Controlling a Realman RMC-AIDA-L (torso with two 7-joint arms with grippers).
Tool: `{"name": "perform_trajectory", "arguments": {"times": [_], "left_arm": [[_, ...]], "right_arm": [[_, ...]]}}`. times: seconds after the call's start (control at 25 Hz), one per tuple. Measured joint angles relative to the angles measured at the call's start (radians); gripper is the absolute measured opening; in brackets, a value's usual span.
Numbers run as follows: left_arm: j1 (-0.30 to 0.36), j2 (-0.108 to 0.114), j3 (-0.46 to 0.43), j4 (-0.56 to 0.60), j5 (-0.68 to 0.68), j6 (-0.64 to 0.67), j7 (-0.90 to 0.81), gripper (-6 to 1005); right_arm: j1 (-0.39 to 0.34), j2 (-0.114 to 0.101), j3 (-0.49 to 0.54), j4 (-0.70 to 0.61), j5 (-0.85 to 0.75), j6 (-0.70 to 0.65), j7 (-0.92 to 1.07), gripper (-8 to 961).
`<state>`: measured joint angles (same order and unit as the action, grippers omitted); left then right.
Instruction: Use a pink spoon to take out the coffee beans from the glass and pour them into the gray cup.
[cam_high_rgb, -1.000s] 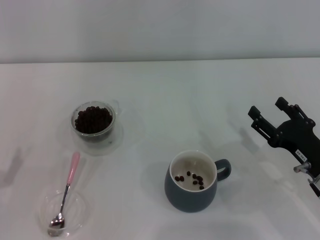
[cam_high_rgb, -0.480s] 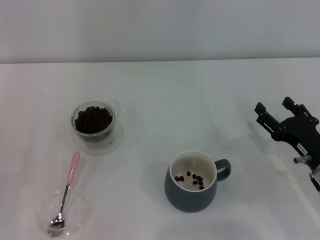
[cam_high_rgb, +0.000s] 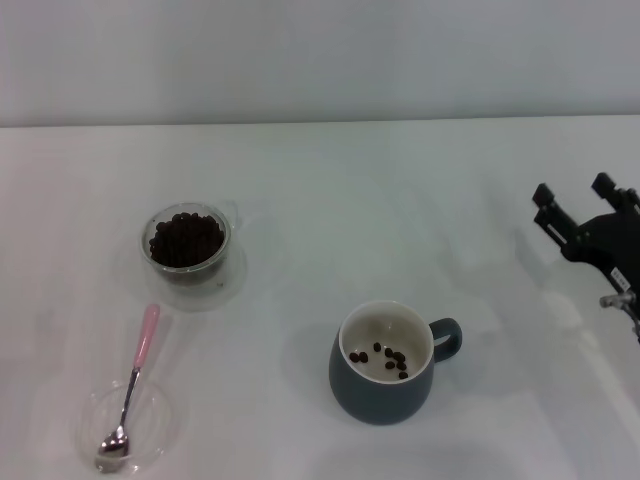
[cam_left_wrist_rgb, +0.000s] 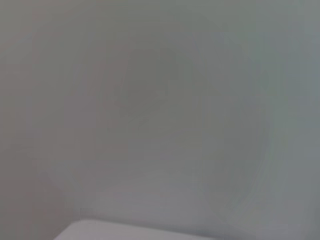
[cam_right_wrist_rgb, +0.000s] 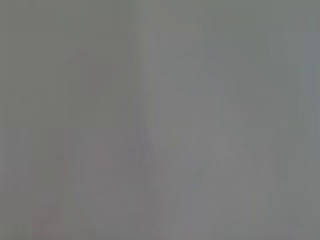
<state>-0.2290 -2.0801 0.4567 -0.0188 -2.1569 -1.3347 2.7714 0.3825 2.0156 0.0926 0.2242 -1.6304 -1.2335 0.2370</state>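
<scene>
In the head view the pink spoon (cam_high_rgb: 135, 375) lies at the front left, its silver bowl resting in a shallow clear dish (cam_high_rgb: 160, 425). Behind it stands the glass (cam_high_rgb: 187, 243), heaped with dark coffee beans (cam_high_rgb: 185, 238). The gray cup (cam_high_rgb: 385, 365) sits at front centre, handle to the right, with several beans on its cream bottom. My right gripper (cam_high_rgb: 573, 201) is open and empty at the right edge, far from the cup. The left gripper is out of view. The right wrist view shows only blank grey, the left one grey with a pale edge at the bottom.
The white table (cam_high_rgb: 400, 200) runs back to a pale wall. The glass stands on a clear saucer (cam_high_rgb: 222, 285).
My right gripper has drawn back to the right, away from the gray cup, toward the picture's edge. The spoon, the glass and the cup have stayed put.
</scene>
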Motion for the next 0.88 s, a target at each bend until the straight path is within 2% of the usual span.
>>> {"name": "perform_trajectory", "arguments": {"times": [0.36,0.48,0.88], "left_arm": [[-0.013,-0.003,0.0,-0.012,-0.001,0.057,0.001,715],[-0.027,-0.003,0.003,-0.012,0.002,0.062,0.001,714],[-0.101,-0.002,0.001,-0.006,0.002,0.135,0.003,712]], "right_arm": [[0.008,0.001,0.026,0.006,0.0,0.015,-0.066,852],[0.025,0.002,0.041,0.001,0.0,0.057,-0.065,852],[0.108,0.007,0.245,-0.007,0.0,0.271,-0.064,852]]}}
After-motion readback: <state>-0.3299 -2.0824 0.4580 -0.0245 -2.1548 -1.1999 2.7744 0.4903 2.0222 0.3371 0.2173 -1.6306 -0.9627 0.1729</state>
